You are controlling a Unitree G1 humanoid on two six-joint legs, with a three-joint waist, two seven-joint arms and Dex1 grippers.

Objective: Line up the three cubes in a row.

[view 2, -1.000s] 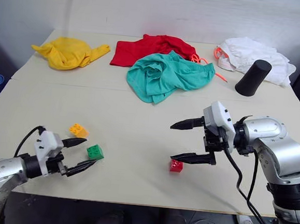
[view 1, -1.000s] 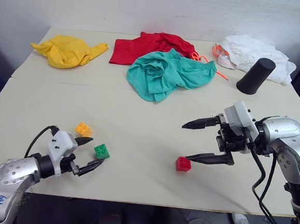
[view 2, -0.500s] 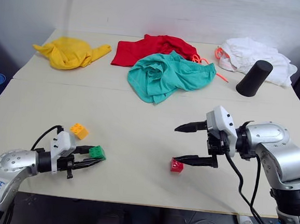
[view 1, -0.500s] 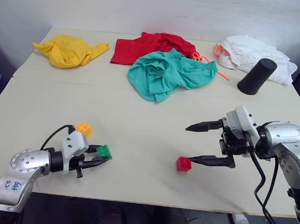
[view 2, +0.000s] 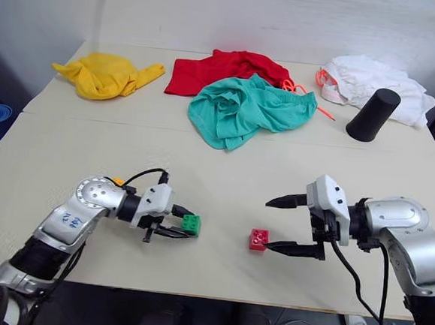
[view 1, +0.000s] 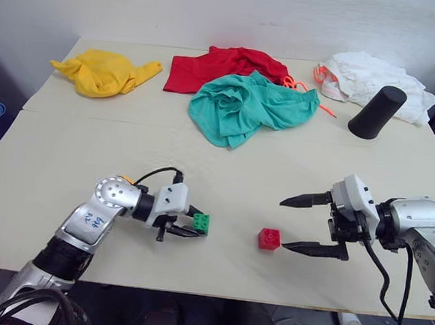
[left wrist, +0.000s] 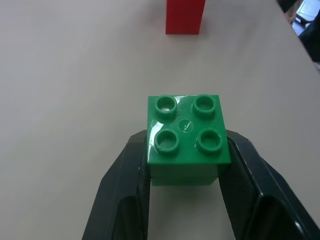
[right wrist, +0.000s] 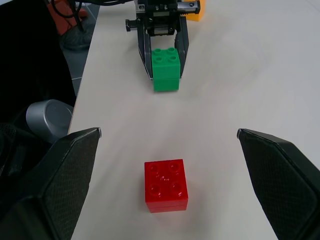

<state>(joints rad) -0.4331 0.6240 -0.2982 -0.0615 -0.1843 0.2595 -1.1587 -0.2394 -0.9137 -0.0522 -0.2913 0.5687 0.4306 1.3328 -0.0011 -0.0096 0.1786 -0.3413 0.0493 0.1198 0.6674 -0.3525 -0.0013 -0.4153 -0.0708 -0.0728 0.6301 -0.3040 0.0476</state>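
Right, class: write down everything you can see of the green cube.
The green cube is a small, glossy plastic toy brick with four round studs in a square on its top face, which points up. It sits level between the two black fingers of the left claw, which is shut on its opposite sides. It is over the pale table near the front edge, apart from the red cube that lies to its right. Whether its underside touches the table cannot be told.

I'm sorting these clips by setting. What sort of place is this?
Probably a lab or test room: a plain table against a bare wall, set with practice props, namely toy cubes like the green cube and red cube, crumpled cloths and a black cup.
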